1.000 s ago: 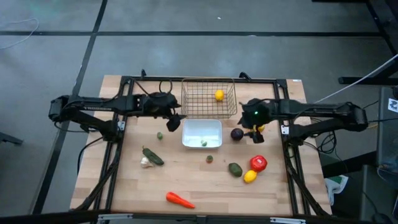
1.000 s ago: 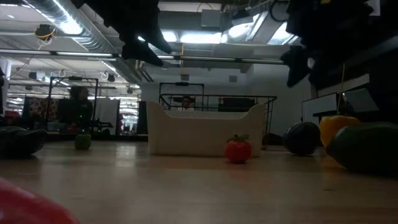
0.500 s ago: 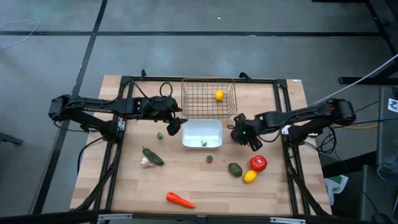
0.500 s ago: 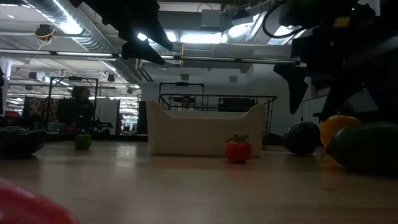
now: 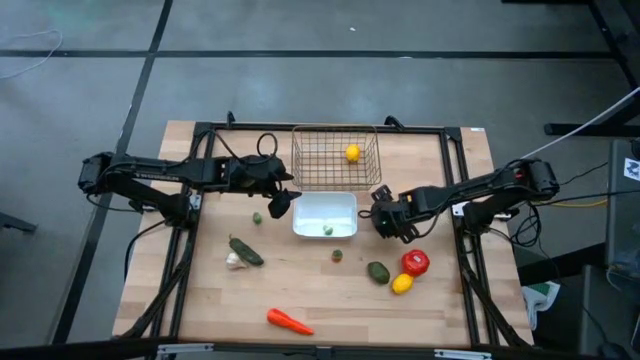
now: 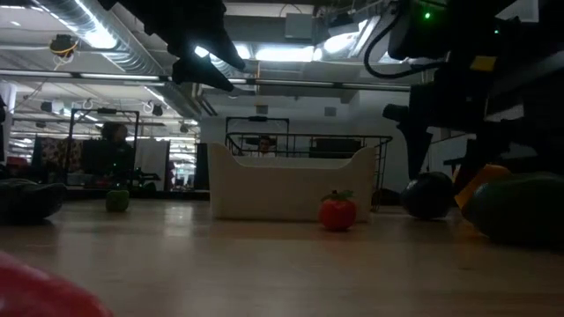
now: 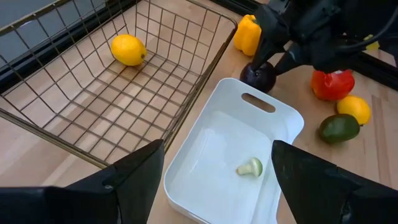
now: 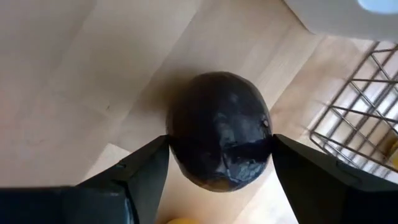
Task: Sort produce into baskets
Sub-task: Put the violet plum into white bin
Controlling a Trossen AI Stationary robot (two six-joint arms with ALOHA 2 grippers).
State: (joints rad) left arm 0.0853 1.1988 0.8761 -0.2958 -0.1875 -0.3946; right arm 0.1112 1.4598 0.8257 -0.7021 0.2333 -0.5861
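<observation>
counter [image 5: 330, 290]: pale wood planks, matt, visible grain. basket [image 7: 124, 93]: thin bare metal wire, dull sheen. tray [image 7: 217, 162]: smooth white plastic, semi-gloss. purple ball [image 8: 219, 130]: dark, glossy, slightly dimpled skin with highlights. lemon [image 7: 127, 50]: matt, lightly textured. tomato [image 7: 333, 84]: shiny red. avocado [image 7: 339, 127]: satin green. right claw [image 8: 219, 171] fingers [image 8: 146, 180]: matt black plastic

no readable text, no numbers anywhere

Open tabletop [image 5: 300, 290] in front; white tray [image 5: 346, 207] and wire basket [image 5: 335, 180] crowding the purple ball [image 7: 258, 76].
</observation>
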